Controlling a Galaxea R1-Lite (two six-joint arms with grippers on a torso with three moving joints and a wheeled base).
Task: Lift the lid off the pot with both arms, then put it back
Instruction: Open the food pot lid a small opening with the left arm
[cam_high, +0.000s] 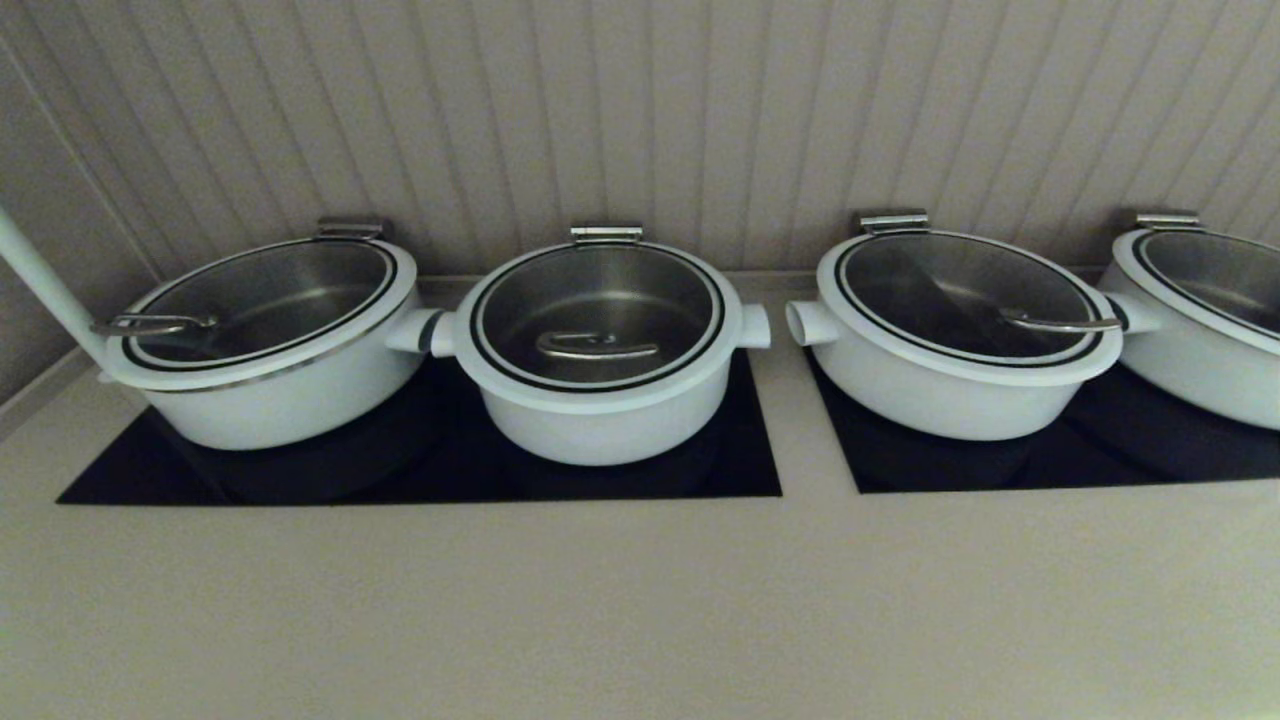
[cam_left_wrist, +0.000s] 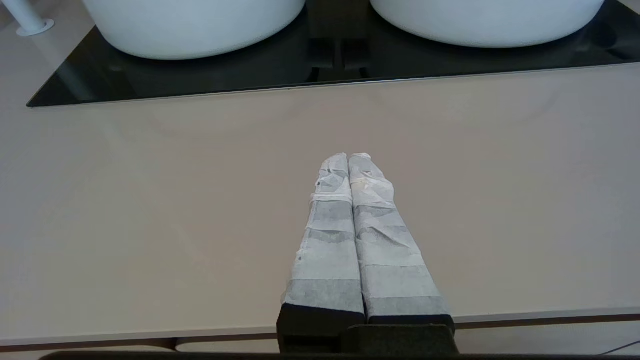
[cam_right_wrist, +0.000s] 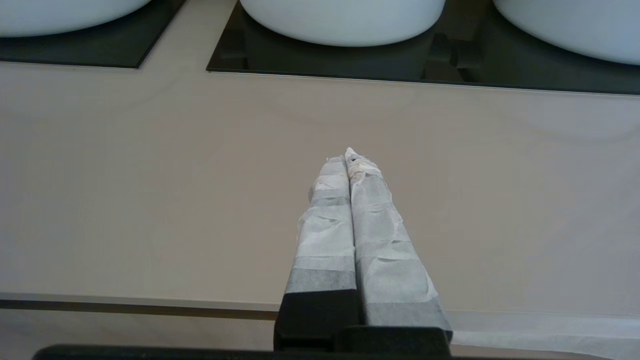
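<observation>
The pot (cam_high: 600, 425) is the deeper, narrower white one, second from the left on the left black cooktop. The glass lid (cam_high: 600, 300) sits shut on it, with its curved steel hook handle (cam_high: 598, 348) at the centre. Neither gripper shows in the head view. In the left wrist view my left gripper (cam_left_wrist: 348, 159) is shut and empty over the beige counter, well short of the pot's lower wall (cam_left_wrist: 485, 22). In the right wrist view my right gripper (cam_right_wrist: 347, 159) is shut and empty over the counter, with the pot's wall (cam_right_wrist: 65, 15) far off to one side.
A wider white pot (cam_high: 270, 390) stands left of the task pot, almost touching its side handle. Two more wide pots (cam_high: 950, 380) (cam_high: 1200, 330) sit on the right cooktop (cam_high: 1150, 460). A white pole (cam_high: 45, 280) rises at far left. A panelled wall runs behind.
</observation>
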